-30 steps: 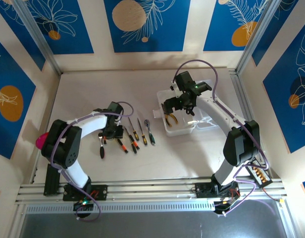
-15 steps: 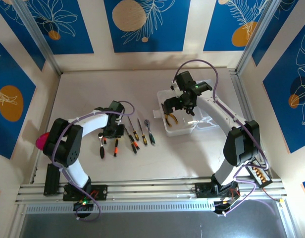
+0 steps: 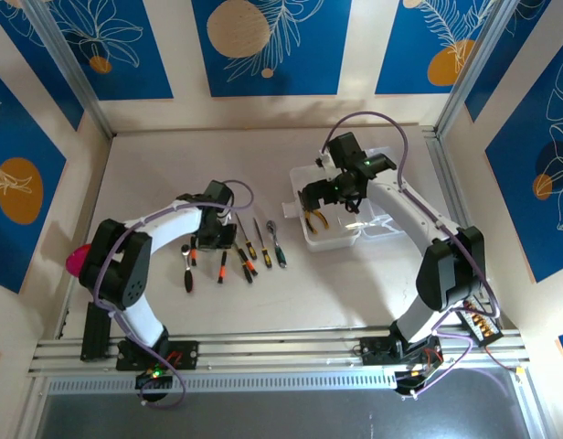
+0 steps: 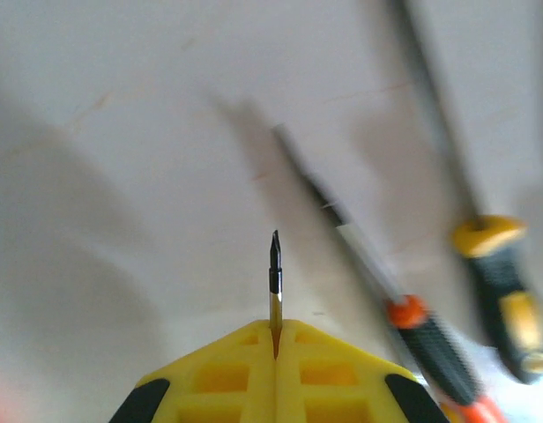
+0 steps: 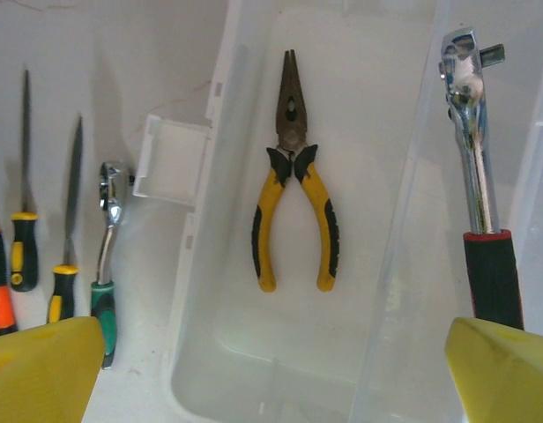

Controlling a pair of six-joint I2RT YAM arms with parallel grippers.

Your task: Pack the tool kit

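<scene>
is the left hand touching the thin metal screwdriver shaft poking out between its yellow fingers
Touching. The left wrist view shows the left hand shut on the thin metal screwdriver shaft, its yellow fingers pressed against both sides.

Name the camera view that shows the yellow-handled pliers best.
Right wrist: the yellow-handled pliers lie whole and sharp on the floor of the clear box. Top external shows them small, with little detail.

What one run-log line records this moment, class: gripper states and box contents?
left gripper: shut on screwdriver | right gripper: open above clear box | yellow-handled pliers: inside box
</scene>
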